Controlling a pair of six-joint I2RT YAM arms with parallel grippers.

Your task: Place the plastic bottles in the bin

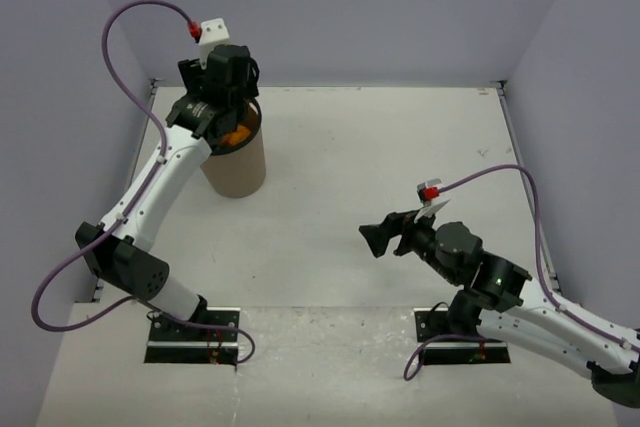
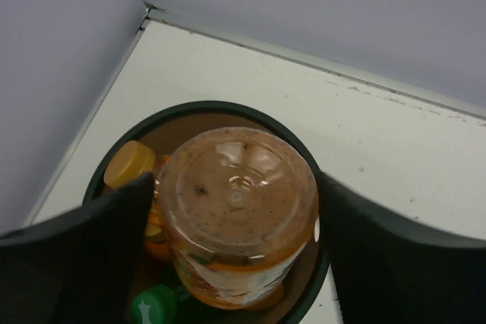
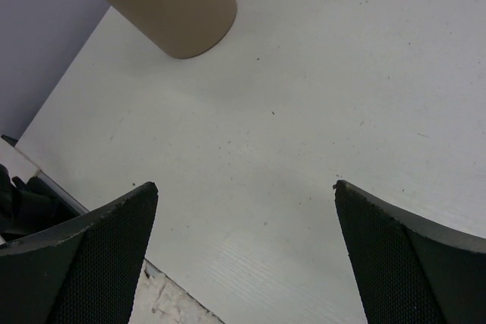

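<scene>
Pale lilac walls close in a white table on 3 sides, and the bin stands at its far left corner, out of the way of both arms.

The left hand hangs straight over the bin's mouth with an orange bottle between its fingers, base toward the wrist camera and cap end down, so that it would drop inside the dark rim rather than onto the table. The 2 fingers lie close against the bottle's sides at a wide spread. I cannot tell whether they are pressing it or have just let go.

Below it in the bin lie an orange-capped bottle and a green-capped bottle, both near the rim, so the bin looks fairly full.

The right hand is spread as wide as it goes and holds nothing. It is well above bare table, well apart from the bin, probably kept clear of the left arm. I see no bottle outside the bin, so this is likely the last drop.
</scene>
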